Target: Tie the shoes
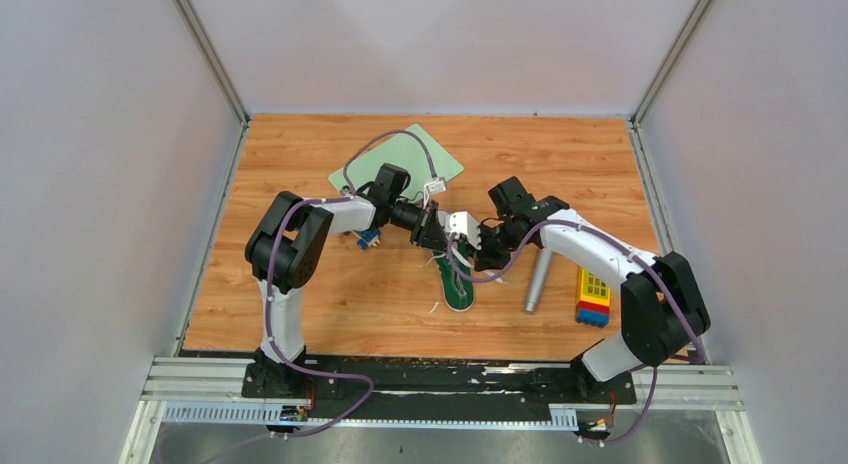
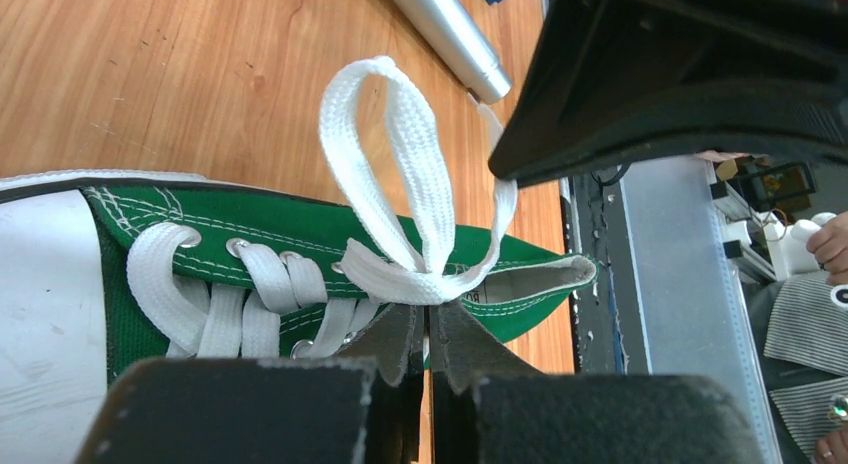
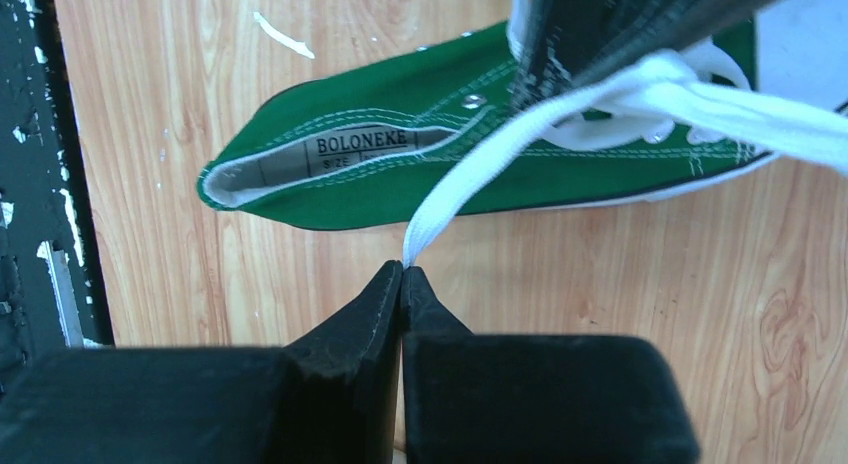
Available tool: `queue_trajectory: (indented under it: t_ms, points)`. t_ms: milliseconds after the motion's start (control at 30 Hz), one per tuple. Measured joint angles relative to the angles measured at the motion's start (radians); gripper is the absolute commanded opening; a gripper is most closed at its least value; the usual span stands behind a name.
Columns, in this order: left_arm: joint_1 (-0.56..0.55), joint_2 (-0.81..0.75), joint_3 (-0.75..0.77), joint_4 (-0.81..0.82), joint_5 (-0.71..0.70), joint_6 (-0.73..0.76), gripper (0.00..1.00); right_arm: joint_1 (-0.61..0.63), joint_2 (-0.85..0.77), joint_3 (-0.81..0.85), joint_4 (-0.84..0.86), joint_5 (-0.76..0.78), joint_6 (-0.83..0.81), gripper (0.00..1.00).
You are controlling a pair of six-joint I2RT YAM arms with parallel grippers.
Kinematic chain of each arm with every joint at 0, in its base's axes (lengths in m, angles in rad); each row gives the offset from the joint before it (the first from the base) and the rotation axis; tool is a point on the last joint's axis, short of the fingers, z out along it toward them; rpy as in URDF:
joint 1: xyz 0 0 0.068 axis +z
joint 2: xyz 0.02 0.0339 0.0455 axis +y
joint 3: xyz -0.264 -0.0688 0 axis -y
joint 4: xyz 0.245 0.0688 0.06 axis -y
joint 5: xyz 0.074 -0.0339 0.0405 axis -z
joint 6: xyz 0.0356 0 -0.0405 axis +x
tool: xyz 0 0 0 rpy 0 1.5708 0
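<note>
The green sneaker (image 1: 458, 284) lies on the wooden table between both arms; its toe points away from the arm bases. In the left wrist view, my left gripper (image 2: 432, 309) is shut on the white lace at the crossing over the shoe's tongue (image 2: 300, 219), and a lace loop (image 2: 400, 154) stands up above it. In the right wrist view, my right gripper (image 3: 403, 269) is shut on the end of a curved white lace (image 3: 500, 154) running to the shoe (image 3: 400, 174). Both grippers meet over the shoe in the top view, left (image 1: 440, 234) and right (image 1: 470, 254).
A grey microphone (image 1: 538, 279) lies just right of the shoe, and a coloured toy block (image 1: 592, 296) lies further right. A green mat (image 1: 396, 164) lies at the back. A small blue object (image 1: 368, 238) sits under the left arm.
</note>
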Motion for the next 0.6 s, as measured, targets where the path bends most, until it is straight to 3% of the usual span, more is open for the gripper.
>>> queue_trajectory:
  t_ms: [67, 200, 300, 600]
  points:
    - [0.0, 0.0, 0.005, -0.02, 0.0, 0.019, 0.0, -0.027, 0.006, 0.002, 0.003, -0.011, 0.01, 0.06]
    - [0.0, 0.0, 0.017, -0.057, 0.0, 0.057, 0.01, -0.093, 0.043, 0.015, 0.004, -0.047, 0.028, 0.29]
    - [0.0, 0.0, 0.017, -0.061, 0.0, 0.062, 0.01, -0.123, 0.063, 0.031, 0.003, -0.08, 0.037, 0.38]
    - [0.0, 0.006, 0.031, -0.09, 0.015, 0.102, 0.04, -0.226, 0.239, 0.198, 0.001, -0.319, 0.2, 0.46]
